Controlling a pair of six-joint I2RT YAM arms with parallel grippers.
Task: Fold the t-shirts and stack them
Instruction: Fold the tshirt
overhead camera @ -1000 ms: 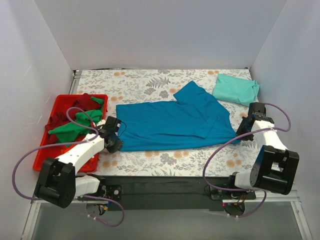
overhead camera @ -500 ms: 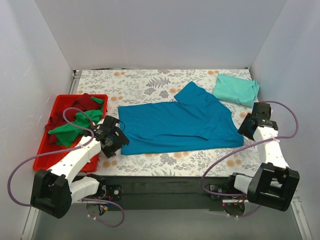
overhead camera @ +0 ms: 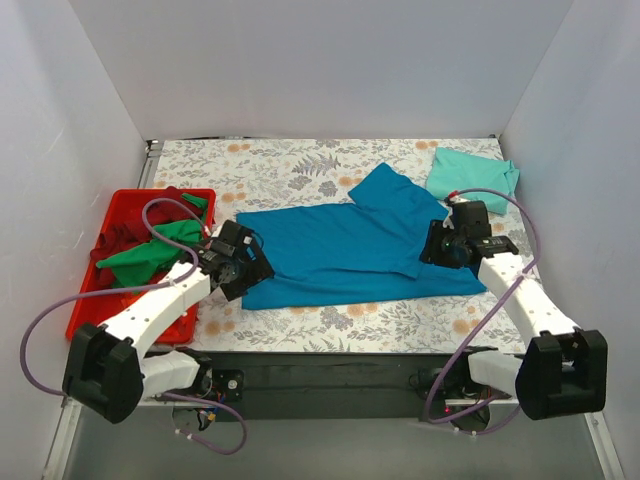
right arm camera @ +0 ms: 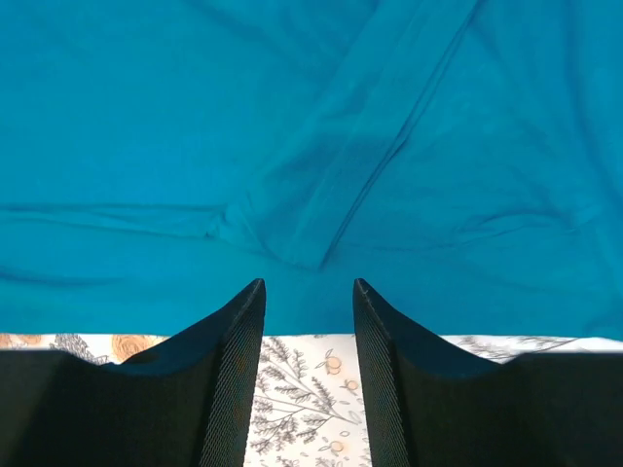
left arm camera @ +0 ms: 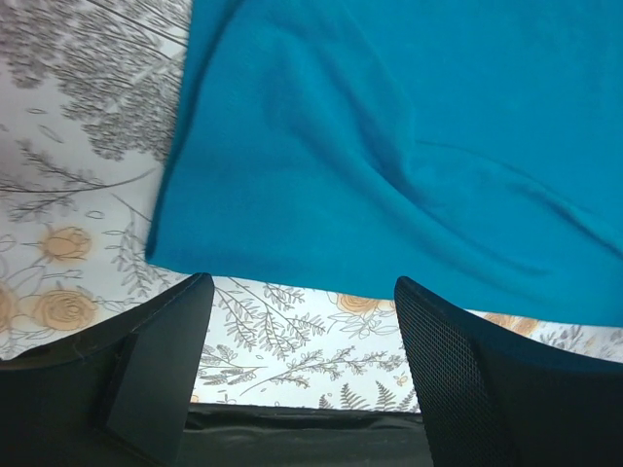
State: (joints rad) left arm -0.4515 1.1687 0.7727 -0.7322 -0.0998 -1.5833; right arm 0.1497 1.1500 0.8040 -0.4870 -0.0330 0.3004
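A deep blue t-shirt lies spread across the middle of the flowered table, one sleeve pointing to the back. My left gripper hovers over its near-left corner, open and empty; in the left wrist view the shirt's edge lies beyond the wide-apart fingers. My right gripper is over the shirt's right part, open with nothing between its fingers; blue cloth fills its view. A pale mint t-shirt lies folded at the back right. Bright green and dark red shirts lie bunched in the tray.
A red plastic tray stands at the left edge of the table. White walls close in the table on three sides. Bare flowered tabletop shows behind the blue shirt and along the near edge.
Both grippers have let go of the blue shirt's near corners and opened. The left one has moved right over the shirt's corner; the right one has swung left and back over the shirt.
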